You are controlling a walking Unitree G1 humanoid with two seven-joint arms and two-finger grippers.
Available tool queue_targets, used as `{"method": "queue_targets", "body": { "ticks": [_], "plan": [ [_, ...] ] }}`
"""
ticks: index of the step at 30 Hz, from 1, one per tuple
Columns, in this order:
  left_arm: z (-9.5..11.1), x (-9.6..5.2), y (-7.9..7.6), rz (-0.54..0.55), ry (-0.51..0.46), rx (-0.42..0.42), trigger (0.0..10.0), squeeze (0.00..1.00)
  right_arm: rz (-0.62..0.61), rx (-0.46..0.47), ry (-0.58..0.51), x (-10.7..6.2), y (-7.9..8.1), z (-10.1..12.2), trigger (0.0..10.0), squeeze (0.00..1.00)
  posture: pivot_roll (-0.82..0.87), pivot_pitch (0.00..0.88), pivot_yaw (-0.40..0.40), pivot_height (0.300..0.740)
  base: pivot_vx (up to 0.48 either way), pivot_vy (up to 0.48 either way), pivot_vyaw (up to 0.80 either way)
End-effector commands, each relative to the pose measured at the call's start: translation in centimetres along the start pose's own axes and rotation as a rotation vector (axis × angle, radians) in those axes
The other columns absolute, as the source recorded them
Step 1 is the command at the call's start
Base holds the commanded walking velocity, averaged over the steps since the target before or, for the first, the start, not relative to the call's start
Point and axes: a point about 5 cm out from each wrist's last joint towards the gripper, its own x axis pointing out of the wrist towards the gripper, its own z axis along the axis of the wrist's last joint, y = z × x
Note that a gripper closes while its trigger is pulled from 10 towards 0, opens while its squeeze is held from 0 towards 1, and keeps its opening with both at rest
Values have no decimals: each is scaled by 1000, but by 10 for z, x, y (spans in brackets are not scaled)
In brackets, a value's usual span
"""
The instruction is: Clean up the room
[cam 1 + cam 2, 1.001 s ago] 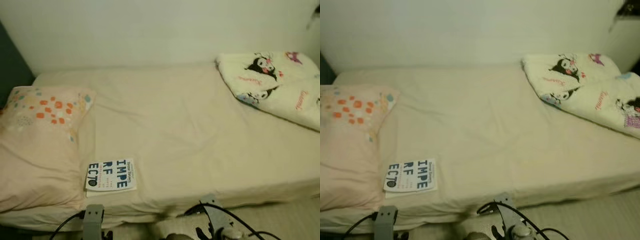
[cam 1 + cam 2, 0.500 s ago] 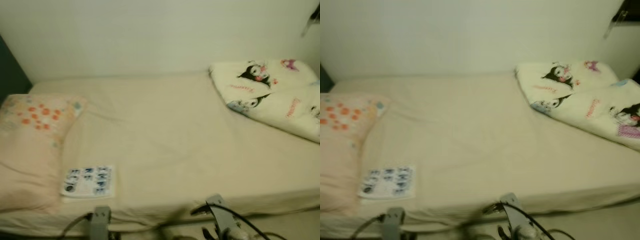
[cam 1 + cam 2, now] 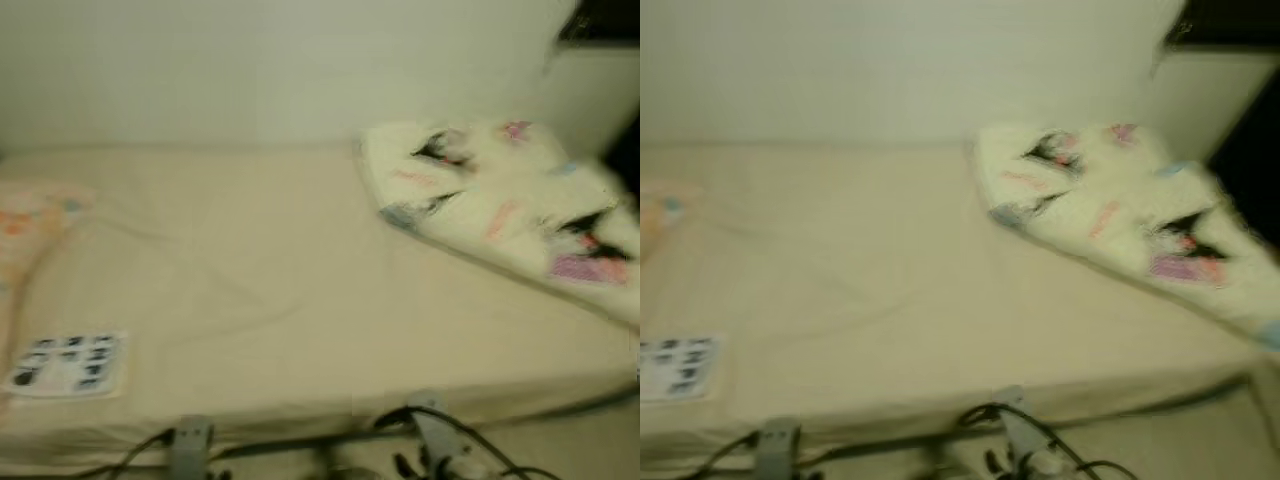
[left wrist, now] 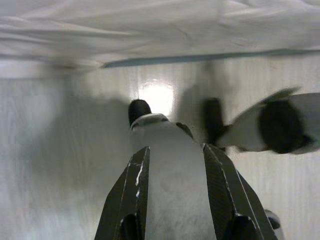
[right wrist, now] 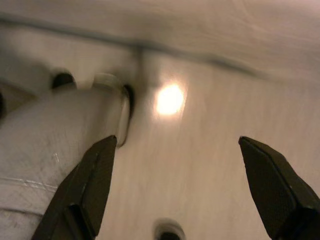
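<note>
Everything in my head views has slid toward my left over the last second, so it is my whole body moving sideways to the right and not the things moving: the pillow (image 3: 25, 215) is now cut off at the left edge, the book (image 3: 66, 364) sits near the lower left corner, and the folded blanket (image 3: 500, 205) with its cartoon print has come toward the middle. Both head views are smeared by the movement.

The book lies flat on the bed (image 3: 260, 270) close to its front edge, just beside the pillow; the blanket rests at the other end, well apart from it.

Both arms hang low in front of the bed edge. My left end effector (image 4: 172, 165) points at the pale floor (image 4: 60, 150) with its fingers a narrow gap apart and nothing gripped; my right end effector (image 5: 180, 155) is spread wide and empty.

I judge I am surveying for what needs tidying. To do that well I should finish moving, let the blur settle, then pick a target. The book looks the likeliest stray, but I am moving away from it, toward the blanket
</note>
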Motion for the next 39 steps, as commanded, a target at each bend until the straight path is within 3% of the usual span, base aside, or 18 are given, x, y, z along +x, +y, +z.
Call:
{"method": "queue_targets", "body": {
  "ticks": [1,39],
  "plan": [
    [-2,0,-2,-4,8,-2,10000,0,8,7,8,0,2,-2,10000,0,-150,0,38,740,0,-480,0],
    [1,1,-3,-16,7,10,10000,0,6,-10,15,0,1,-3,10000,0,-151,0,33,740,0,-480,0]
  ]
}}
